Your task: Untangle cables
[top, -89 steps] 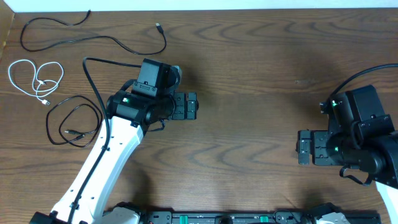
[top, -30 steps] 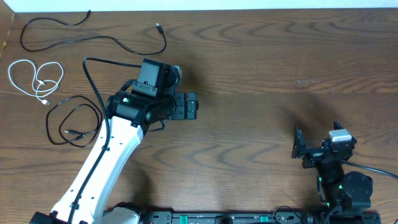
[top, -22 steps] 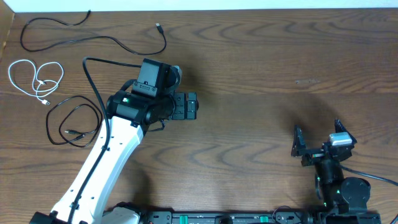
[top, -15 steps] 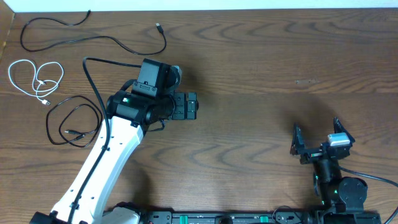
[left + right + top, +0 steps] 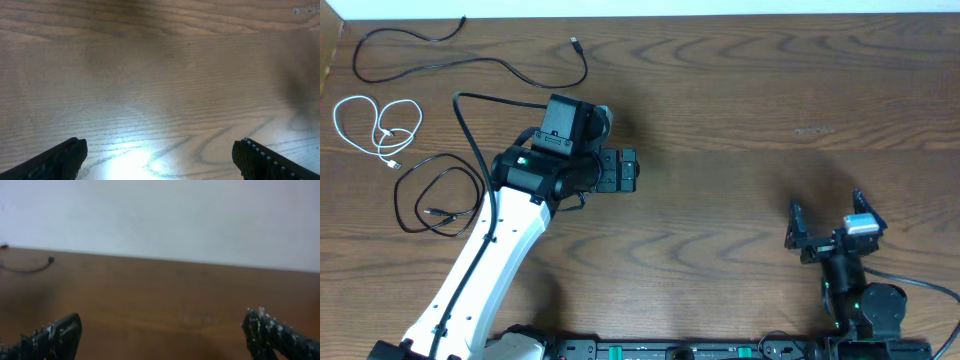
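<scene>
Three cables lie apart at the table's far left in the overhead view: a long black cable along the back, a white cable in loose loops, and a second black cable in a loop beside my left arm. My left gripper is open and empty over bare wood right of them; in the left wrist view only wood lies between its fingers. My right gripper is open and empty near the front right. In the right wrist view the black cable's plug end shows far off.
A thicker black wire runs from my left arm over the table near the cables. The table's back edge meets a white wall. A rail runs along the front edge.
My right arm has drawn back from the right side to the front edge and tipped its gripper up. In the last second it has crept slightly left. The left arm and cables have not moved.
</scene>
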{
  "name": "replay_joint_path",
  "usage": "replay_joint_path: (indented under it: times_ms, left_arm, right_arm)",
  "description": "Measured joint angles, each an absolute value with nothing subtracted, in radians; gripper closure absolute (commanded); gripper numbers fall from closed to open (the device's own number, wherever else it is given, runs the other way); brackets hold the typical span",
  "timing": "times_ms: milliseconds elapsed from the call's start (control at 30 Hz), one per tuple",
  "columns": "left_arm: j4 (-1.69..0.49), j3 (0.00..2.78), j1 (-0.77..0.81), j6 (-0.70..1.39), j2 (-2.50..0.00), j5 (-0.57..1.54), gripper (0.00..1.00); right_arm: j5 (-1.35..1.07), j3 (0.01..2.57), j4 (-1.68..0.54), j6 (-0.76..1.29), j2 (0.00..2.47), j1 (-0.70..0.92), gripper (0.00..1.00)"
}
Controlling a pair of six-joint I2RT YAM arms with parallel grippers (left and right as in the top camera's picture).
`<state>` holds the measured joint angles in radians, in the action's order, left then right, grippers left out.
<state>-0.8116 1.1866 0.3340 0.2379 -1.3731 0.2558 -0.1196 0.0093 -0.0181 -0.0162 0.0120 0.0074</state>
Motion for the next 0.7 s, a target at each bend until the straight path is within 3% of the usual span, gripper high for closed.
replay_joint_path:
  times_ms: [700]
  left_arm:
    - [-0.812,1.187,0.334,0.238,-1.373,0.255,0.02]
  right_arm:
    - [-0.102,0.008,-0.067,-0.01,0.012,0.007,0.01]
